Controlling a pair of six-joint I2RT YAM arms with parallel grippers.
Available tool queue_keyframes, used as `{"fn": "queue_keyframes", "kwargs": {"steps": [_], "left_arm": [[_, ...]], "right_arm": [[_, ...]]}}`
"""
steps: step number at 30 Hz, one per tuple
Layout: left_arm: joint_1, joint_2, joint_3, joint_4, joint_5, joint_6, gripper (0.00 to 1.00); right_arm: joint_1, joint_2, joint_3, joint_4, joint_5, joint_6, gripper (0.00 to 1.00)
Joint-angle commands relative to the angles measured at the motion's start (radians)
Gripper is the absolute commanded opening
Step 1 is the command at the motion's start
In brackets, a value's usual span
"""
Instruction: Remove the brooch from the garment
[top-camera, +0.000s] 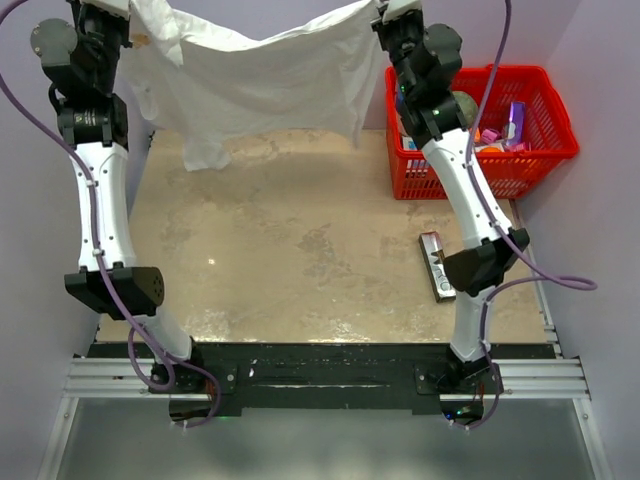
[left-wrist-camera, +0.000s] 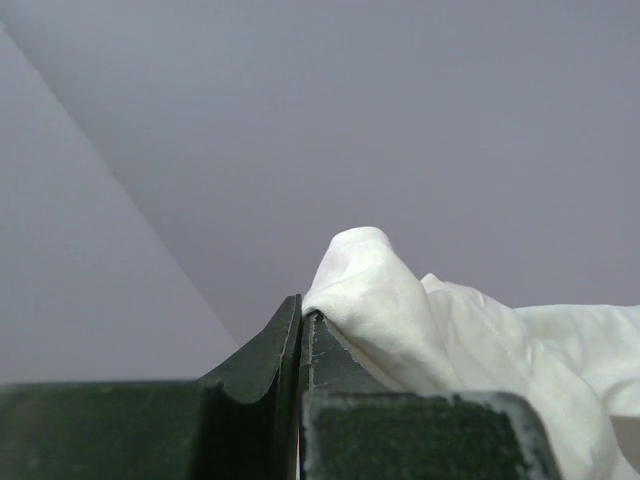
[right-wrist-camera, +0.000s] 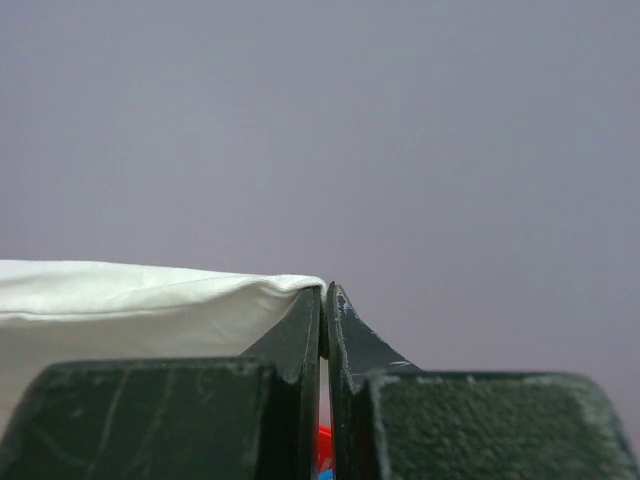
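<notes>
The garment (top-camera: 270, 80), a white wrinkled shirt, hangs stretched in the air across the back of the table, held up between both arms. My left gripper (left-wrist-camera: 301, 310) is shut on one bunched corner of the garment (left-wrist-camera: 400, 310). My right gripper (right-wrist-camera: 324, 295) is shut on the opposite edge of the garment (right-wrist-camera: 120, 300), which runs off to the left of its fingers. A tiny orange-gold speck, the brooch (top-camera: 142, 40), shows on the cloth close to the left arm. It does not appear in either wrist view.
A red plastic basket (top-camera: 560, 140) with assorted small items stands at the back right, just behind the right arm. A long silver rectangular bar (top-camera: 437, 265) lies on the tan tabletop (top-camera: 290, 250) near the right arm's elbow. Purple walls close in both sides.
</notes>
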Motion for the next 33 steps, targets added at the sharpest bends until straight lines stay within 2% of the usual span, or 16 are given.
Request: {"fn": "queue_keyframes", "kwargs": {"steps": [1,6,10,12,17,24,27,33], "left_arm": [[0.006,-0.127,0.003,0.078,-0.066,0.074,0.00],[0.001,-0.240,-0.069,0.055,-0.096,0.111,0.00],[-0.020,-0.332,-0.124,0.025,-0.087,0.165,0.00],[-0.031,-0.386,-0.164,0.025,-0.087,0.186,0.00],[-0.039,-0.458,-0.186,-0.010,-0.093,0.205,0.00],[-0.040,-0.472,-0.182,0.005,-0.069,0.211,0.00],[-0.042,-0.472,-0.268,0.007,-0.043,0.197,0.00],[-0.039,-0.507,-0.667,0.042,0.078,0.090,0.00]], "right_arm": [[0.005,-0.168,-0.043,0.081,0.005,0.052,0.00],[0.007,-0.339,-0.169,0.019,-0.016,0.093,0.00],[0.010,-0.511,-0.376,-0.005,-0.082,0.090,0.00],[0.008,-0.566,-0.419,-0.033,-0.111,0.090,0.00],[0.013,-0.677,-0.430,-0.168,-0.139,0.116,0.00],[0.013,-0.728,-0.427,-0.199,-0.139,0.130,0.00],[0.011,-0.748,-0.507,-0.194,-0.139,0.127,0.00],[0.013,-0.835,-0.873,-0.179,-0.176,0.176,0.00]]}}
